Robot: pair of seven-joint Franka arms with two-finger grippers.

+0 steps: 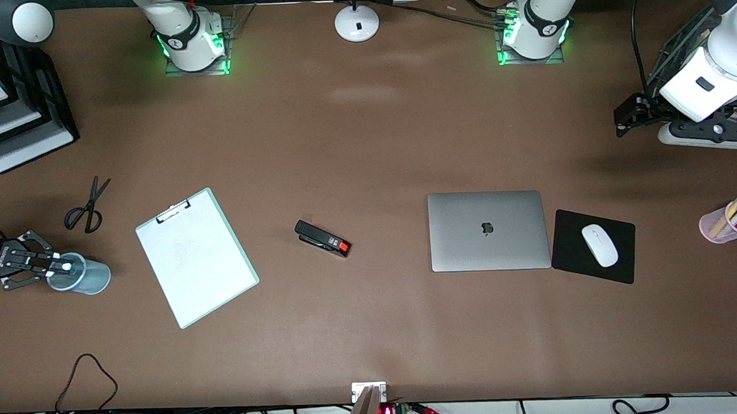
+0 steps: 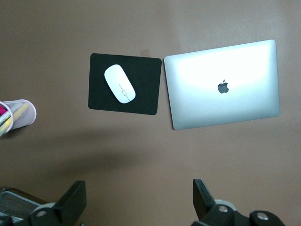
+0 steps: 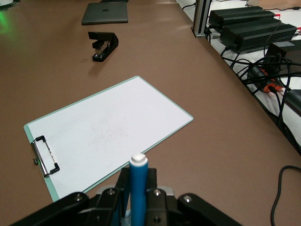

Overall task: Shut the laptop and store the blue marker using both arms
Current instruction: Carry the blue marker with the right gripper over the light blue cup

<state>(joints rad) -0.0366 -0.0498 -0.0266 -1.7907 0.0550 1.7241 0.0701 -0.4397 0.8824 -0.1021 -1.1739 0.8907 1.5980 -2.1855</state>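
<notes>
The silver-grey laptop lies closed on the table, its apple logo up; it also shows in the left wrist view. My right gripper is at the right arm's end of the table, over a light-blue cup. It is shut on the blue marker, which stands upright between the fingers with its white end up over the cup's mouth. My left gripper hangs open and empty high at the left arm's end of the table, its jaws wide apart.
A black mouse pad with a white mouse lies beside the laptop. A pink cup of markers stands toward the left arm's end. A clipboard, black stapler, scissors and stacked trays are there too.
</notes>
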